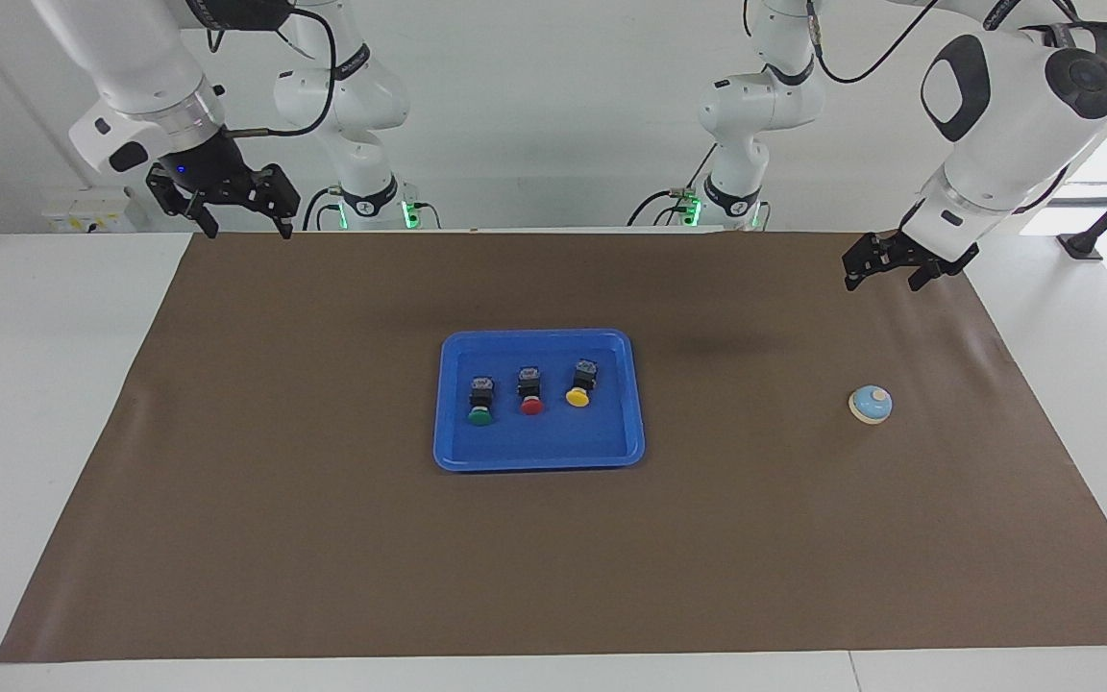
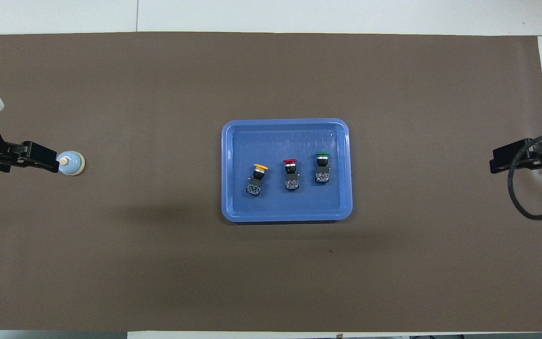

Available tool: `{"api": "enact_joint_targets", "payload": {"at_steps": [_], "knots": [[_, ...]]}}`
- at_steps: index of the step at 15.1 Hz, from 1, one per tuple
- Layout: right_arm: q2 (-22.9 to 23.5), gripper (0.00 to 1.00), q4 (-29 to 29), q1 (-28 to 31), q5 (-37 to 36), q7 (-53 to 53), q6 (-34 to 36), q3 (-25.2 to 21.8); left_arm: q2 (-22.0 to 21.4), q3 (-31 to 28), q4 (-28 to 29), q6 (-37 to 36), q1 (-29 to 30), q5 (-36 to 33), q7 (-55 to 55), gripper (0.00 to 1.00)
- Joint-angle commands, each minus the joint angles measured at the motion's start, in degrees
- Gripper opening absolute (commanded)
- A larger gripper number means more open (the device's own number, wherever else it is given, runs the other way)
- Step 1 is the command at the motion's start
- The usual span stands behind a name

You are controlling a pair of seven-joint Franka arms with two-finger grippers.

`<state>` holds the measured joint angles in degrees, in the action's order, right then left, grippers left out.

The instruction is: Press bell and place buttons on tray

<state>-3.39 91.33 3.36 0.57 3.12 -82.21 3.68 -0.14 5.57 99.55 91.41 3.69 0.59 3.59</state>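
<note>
The blue tray sits mid-mat. In it lie three buttons in a row: green, red and yellow. The bell stands alone on the mat toward the left arm's end. My left gripper hangs open and empty high over the mat, well above the bell; from overhead its tip overlaps the bell's edge. My right gripper waits open, raised over the right arm's end.
A brown mat covers most of the white table. A black cable loops down beside the right gripper. Nothing else lies on the mat.
</note>
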Motion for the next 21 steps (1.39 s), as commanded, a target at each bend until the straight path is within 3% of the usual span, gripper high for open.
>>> {"api": "enact_joint_targets", "payload": {"at_steps": [1,5,21], "knots": [[-0.39,1.0,0.34,0.68,-0.75,-1.1,0.65,0.36,0.58,-1.35,-0.93,-0.44,-2.02,-0.76,-0.69,1.0],[-0.39,1.0,0.26,0.68,-0.75,-1.1,0.65,0.36,0.58,-1.26,-3.57,-2.11,-2.02,-0.85,-0.69,1.0],[-0.39,1.0,0.34,0.68,-0.75,-1.1,0.65,0.36,-0.21,-1.26,-2.96,-1.5,-1.49,-0.85,-0.51,1.0]]}}
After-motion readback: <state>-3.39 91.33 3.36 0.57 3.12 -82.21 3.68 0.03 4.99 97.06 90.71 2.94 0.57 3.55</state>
